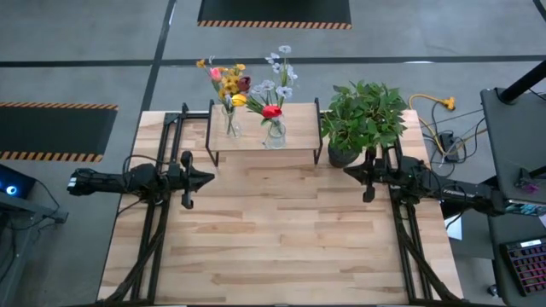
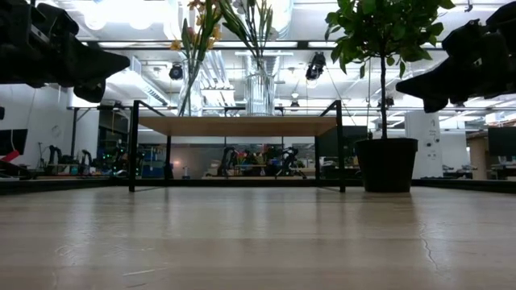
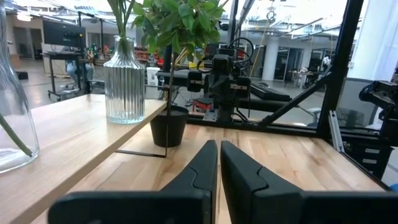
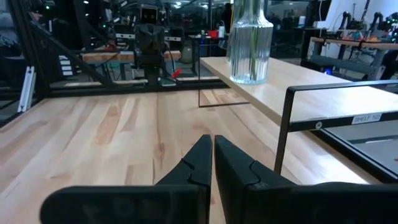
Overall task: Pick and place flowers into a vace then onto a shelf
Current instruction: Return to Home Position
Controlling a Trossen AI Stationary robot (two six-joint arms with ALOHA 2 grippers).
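Note:
The flowers stand in two clear glass vases on the shelf [image 1: 294, 136], a low rack with a light wood top and thin black legs near the table's far edge. The left vase [image 1: 230, 124] holds yellow, pink, orange and maroon heads [image 1: 229, 81]. The right ribbed vase [image 1: 275, 132] holds a red flower and pale sprays [image 1: 277, 81]; it also shows as a ribbed vase [image 3: 124, 84] and a ribbed vase [image 4: 249, 43]. My left gripper [image 1: 209, 178] is shut, over the table's left side, in front of the shelf's left end. My right gripper [image 1: 348, 171] is shut, at the right, near the potted plant.
A bushy green potted plant [image 1: 363, 119] in a black pot stands right of the shelf, close to my right gripper. Black frame rails run along the left side [image 1: 158, 230] and the right side [image 1: 409, 239] of the table. Bare wood [image 1: 281, 230] lies between the arms.

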